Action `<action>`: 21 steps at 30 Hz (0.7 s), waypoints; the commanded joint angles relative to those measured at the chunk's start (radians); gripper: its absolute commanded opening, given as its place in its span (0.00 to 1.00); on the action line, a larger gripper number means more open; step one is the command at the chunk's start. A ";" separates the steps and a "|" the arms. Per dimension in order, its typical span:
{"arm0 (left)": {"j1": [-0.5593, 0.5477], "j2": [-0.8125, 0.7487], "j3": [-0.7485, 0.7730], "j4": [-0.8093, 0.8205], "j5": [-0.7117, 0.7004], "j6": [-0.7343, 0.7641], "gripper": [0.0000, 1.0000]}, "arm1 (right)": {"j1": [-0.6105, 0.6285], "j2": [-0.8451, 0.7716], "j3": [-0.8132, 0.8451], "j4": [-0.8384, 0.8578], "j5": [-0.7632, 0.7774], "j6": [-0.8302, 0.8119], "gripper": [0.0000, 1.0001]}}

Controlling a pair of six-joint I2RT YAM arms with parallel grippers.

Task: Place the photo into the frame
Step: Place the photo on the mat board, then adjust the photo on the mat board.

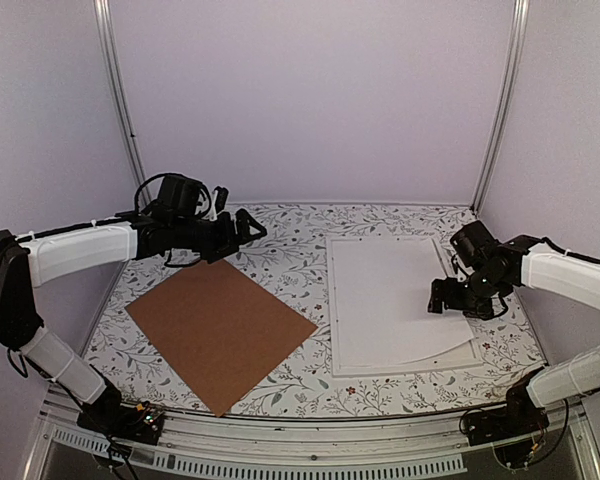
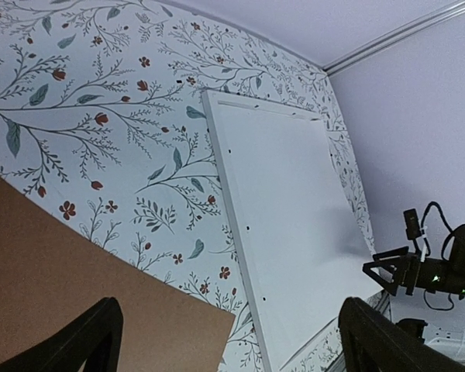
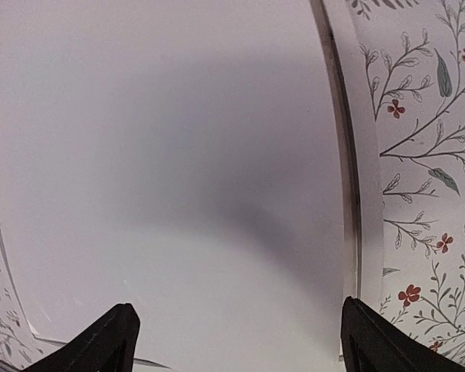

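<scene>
As the photo (image 1: 390,300) curls up at its five-o'clock corner, the right gripper (image 1: 440,298), fingers (image 3: 112,341) apart, should press it gently into the frame (image 1: 330,300).

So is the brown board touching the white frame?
Apart. The top view shows flowery cloth between the brown board and the frame.
</scene>
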 commanded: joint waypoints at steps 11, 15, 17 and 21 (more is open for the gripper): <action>-0.014 0.004 -0.034 -0.010 -0.002 0.025 1.00 | -0.042 0.006 0.080 0.016 0.097 -0.046 0.99; -0.014 -0.003 -0.049 -0.008 -0.005 0.028 1.00 | -0.071 0.097 0.099 0.074 0.088 -0.090 0.99; -0.018 -0.007 -0.058 -0.004 -0.008 0.029 1.00 | -0.089 0.139 0.109 0.102 0.078 -0.116 0.99; -0.048 -0.004 -0.075 0.002 -0.020 0.030 1.00 | -0.140 0.209 0.109 0.156 0.057 -0.148 0.99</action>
